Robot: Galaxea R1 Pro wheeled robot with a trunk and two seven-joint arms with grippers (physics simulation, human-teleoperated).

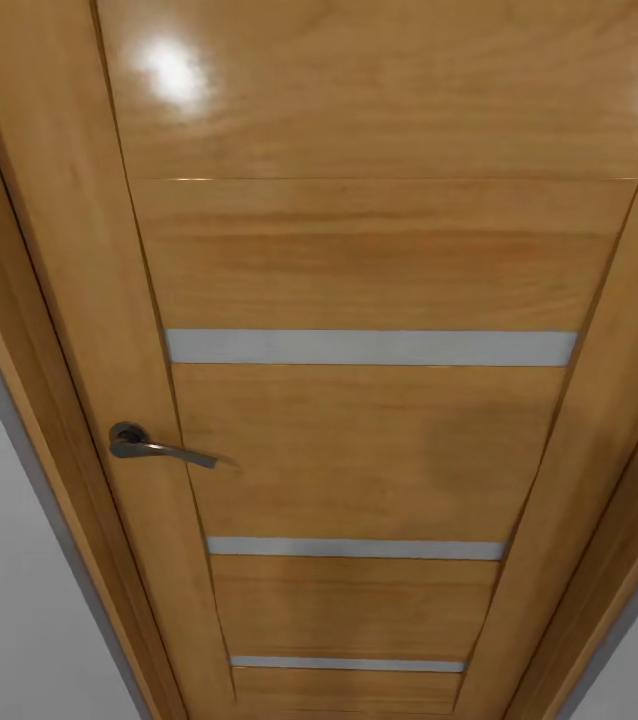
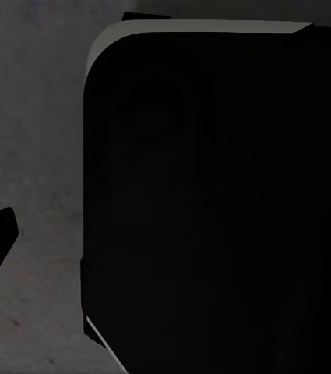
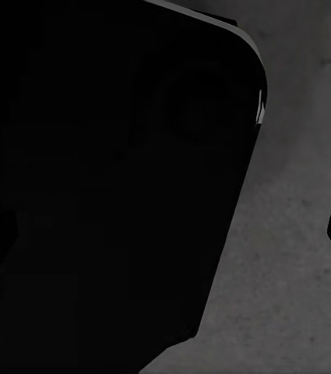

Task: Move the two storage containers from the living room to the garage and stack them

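While the head view faced a closed wooden door (image 1: 359,300), its handle (image 1: 154,446) at the frame's lower left, neither bin appeared, and the jaws' state was perhaps unreadable in dark wrist views.

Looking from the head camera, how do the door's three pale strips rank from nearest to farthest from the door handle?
1. Upper strip, just above the handle, and middle strip, just below it: too close to call.
2. Lowest strip, well below the handle: plainly farthest.
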